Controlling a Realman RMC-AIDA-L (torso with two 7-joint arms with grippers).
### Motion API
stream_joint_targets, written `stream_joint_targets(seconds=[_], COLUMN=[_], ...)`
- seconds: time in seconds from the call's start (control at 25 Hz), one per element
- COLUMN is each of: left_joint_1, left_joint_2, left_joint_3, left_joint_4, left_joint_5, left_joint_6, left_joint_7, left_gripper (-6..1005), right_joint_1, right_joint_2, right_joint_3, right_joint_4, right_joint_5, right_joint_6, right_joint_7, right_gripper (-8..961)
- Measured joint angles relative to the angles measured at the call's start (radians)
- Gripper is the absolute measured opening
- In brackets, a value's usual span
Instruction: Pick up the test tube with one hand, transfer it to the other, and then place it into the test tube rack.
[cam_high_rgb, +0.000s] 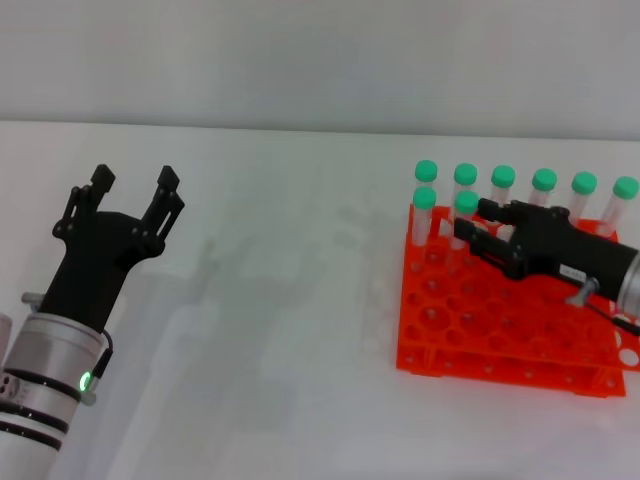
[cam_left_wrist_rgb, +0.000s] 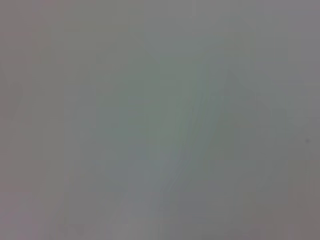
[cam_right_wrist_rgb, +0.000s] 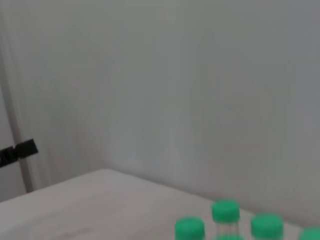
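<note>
The left black clawed tool (cam_high_rgb: 133, 187) hangs spread, idle. The right black tool (cam_high_rgb: 467, 226), fingers around a green-capped clear tube (cam_high_rgb: 465, 214) in the orange holed rack (cam_high_rgb: 500, 330), should release gently, backing away to the right.

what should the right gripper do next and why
Probably open and pull back from the rack. The right gripper is over the test tube rack, fingers on either side of the test tube, which stands upright in a hole. The left gripper waits open and empty.
</note>
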Motion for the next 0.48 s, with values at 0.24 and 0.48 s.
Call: stream_joint_targets(seconds=[0.24,0.48], left_joint_1=[-0.011,-0.017], left_joint_2=[0.000,0.000], left_joint_3=[-0.009,-0.014], left_joint_4=[-0.014,-0.016], left_joint_5=[0.000,0.000], left_joint_6=[0.002,0.002], left_joint_7=[0.000,0.000], left_gripper=[803,803], right_joint_1=[-0.088,-0.257], right_joint_2=[-0.010,-0.015], right_joint_3=[0.009,0.024], right_joint_4=[-0.014,-0.166], right_joint_5=[0.015,0.045], right_joint_6=[0.047,0.093], right_joint_7=[0.016,0.034], right_gripper=[572,741])
